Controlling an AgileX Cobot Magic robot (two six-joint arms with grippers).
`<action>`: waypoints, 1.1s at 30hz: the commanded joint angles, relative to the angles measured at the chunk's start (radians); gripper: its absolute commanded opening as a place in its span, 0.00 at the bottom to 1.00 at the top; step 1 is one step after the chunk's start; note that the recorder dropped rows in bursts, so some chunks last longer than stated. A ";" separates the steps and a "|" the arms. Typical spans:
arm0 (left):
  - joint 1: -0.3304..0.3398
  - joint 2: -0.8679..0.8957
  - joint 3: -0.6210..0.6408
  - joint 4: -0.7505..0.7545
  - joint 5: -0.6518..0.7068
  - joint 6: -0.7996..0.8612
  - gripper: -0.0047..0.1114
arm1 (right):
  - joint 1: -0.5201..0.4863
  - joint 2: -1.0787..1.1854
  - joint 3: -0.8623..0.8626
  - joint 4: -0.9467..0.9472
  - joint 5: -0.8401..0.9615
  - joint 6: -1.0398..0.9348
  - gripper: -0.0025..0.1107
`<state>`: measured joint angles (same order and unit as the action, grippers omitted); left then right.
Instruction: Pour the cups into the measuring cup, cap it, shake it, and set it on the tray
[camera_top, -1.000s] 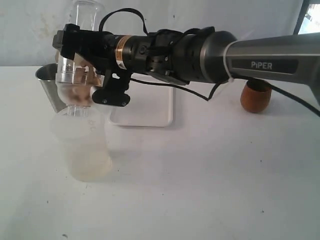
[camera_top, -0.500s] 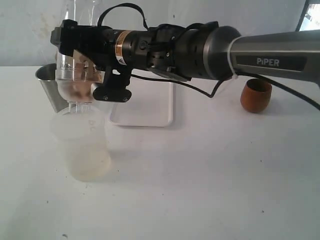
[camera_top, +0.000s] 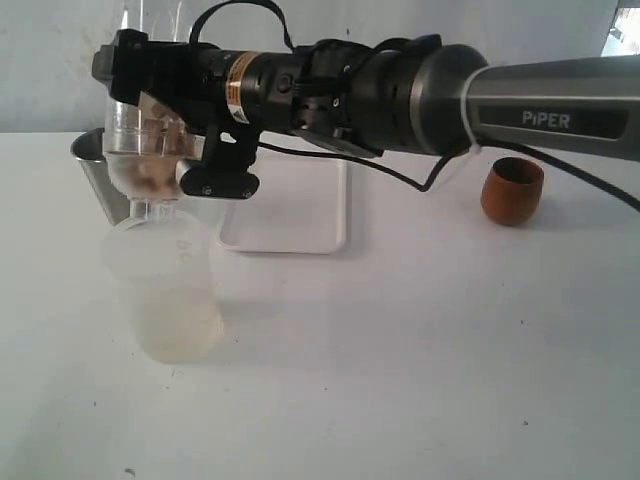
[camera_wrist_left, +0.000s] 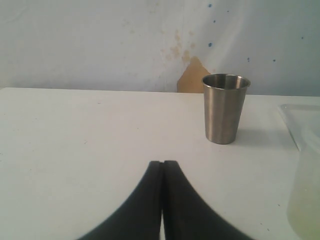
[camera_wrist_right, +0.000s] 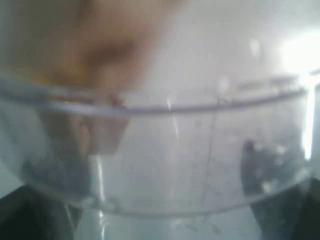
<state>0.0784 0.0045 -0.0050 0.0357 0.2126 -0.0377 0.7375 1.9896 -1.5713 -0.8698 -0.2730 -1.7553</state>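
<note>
My right gripper (camera_top: 140, 112) reaches across to the left and is shut on the measuring cup (camera_top: 148, 120), a clear cylinder held nearly upright in the air. Its domed cap (camera_top: 152, 205) points down, just above a frosted tub (camera_top: 165, 290). Brown contents (camera_top: 150, 175) lie at the low end. In the right wrist view the measuring cup (camera_wrist_right: 165, 150) fills the picture, blurred, between my dark fingers (camera_wrist_right: 282, 195). The steel tumbler (camera_top: 93, 170) (camera_wrist_left: 225, 107) stands behind the tub. The wooden cup (camera_top: 512, 190) stands far right. The white tray (camera_top: 290, 215) lies behind my arm. My left gripper (camera_wrist_left: 162, 163) is shut and empty, low over the table.
The frosted tub (camera_wrist_left: 306, 200) also shows at the edge of the left wrist view. A pale stained wall (camera_top: 400, 25) closes the back of the white table (camera_top: 420, 340). My right arm (camera_top: 540, 105) spans the scene above the tray.
The right gripper has risen a little and shifted left with the measuring cup, which stayed nearly upright. The left gripper has not moved.
</note>
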 joint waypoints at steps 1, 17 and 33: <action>-0.001 -0.004 0.005 -0.012 -0.010 -0.002 0.04 | 0.000 -0.027 -0.014 0.006 -0.022 -0.005 0.02; -0.001 -0.004 0.005 -0.012 -0.010 -0.002 0.04 | 0.000 -0.044 -0.014 0.006 -0.038 -0.019 0.02; -0.001 -0.004 0.005 -0.012 -0.010 -0.002 0.04 | 0.000 -0.044 0.015 0.020 0.004 -0.012 0.02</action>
<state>0.0784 0.0045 -0.0050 0.0357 0.2126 -0.0377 0.7375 1.9660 -1.5670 -0.8692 -0.2656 -1.7647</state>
